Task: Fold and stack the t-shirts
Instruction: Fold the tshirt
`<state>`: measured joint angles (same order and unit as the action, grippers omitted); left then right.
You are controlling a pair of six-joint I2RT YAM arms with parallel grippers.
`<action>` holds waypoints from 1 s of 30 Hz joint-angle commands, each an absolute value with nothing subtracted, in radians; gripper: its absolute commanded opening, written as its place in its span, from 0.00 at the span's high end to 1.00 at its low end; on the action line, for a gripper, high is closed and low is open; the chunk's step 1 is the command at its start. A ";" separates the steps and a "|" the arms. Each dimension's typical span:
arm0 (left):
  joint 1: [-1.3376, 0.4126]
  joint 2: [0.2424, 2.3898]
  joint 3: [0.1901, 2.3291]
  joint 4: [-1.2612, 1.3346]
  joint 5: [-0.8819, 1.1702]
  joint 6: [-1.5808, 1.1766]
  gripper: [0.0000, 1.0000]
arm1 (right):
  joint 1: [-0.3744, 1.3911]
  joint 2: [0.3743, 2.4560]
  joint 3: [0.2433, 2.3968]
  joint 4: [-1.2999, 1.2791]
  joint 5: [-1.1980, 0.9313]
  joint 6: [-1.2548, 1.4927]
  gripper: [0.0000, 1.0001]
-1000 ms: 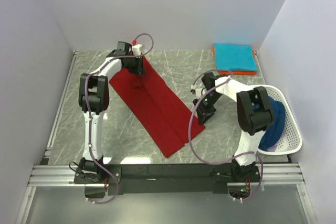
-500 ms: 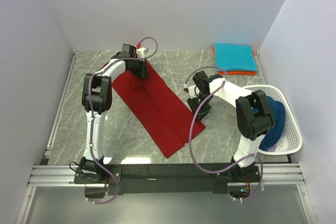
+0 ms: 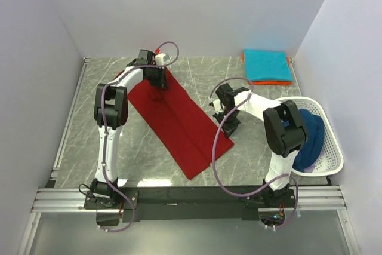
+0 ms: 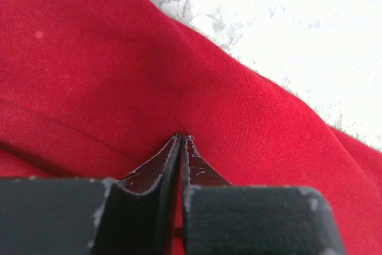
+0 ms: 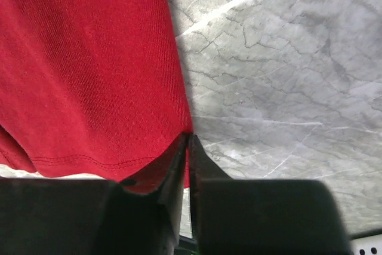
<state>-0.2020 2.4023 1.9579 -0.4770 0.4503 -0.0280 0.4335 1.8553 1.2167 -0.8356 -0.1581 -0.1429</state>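
A dark red t-shirt (image 3: 179, 120), folded into a long strip, lies slantwise across the middle of the table. My left gripper (image 3: 158, 92) is at its far left end, shut on the red cloth (image 4: 89, 58), fingertips (image 4: 170, 153) pressed together in a pinch. My right gripper (image 3: 230, 129) is at the shirt's near right edge, shut on the hem of the red shirt (image 5: 89, 58), with marble beside it. A folded teal t-shirt (image 3: 267, 64) lies on a folded orange one (image 3: 262, 82) at the back right. A navy blue t-shirt (image 3: 311, 138) is in the basket.
A white plastic mesh basket (image 3: 334, 147) stands at the right edge beside my right arm. Grey walls close in the left, back and right sides. A metal rail (image 3: 191, 198) runs along the near edge by the arm bases.
My right wrist has turned a little in place at the shirt's right edge. My left gripper barely moved. The red shirt lies about as before.
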 commanded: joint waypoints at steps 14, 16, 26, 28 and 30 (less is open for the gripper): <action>-0.155 2.545 2.128 -0.586 0.426 -0.136 1.00 | 0.266 1.900 1.149 -0.906 -0.409 -0.144 1.00; -0.143 2.556 2.132 -0.592 0.440 -0.150 1.00 | 0.238 1.925 1.149 -0.908 -0.419 -0.150 1.00; -0.169 2.557 2.174 -0.617 0.477 -0.075 1.00 | 0.305 1.911 1.098 -0.925 -0.471 -0.204 1.00; -0.190 2.525 2.163 -0.598 0.482 -0.045 1.00 | 0.352 1.904 1.072 -0.937 -0.472 -0.238 1.00; -0.198 2.487 2.135 -0.563 0.472 -0.043 1.00 | 0.392 1.905 1.063 -0.975 -0.483 -0.262 1.00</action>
<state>-0.1761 2.5175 2.1475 -0.5709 0.5247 -0.1028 0.3244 1.8980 1.1213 -0.8936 -0.5285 -0.1814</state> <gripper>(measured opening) 0.013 0.005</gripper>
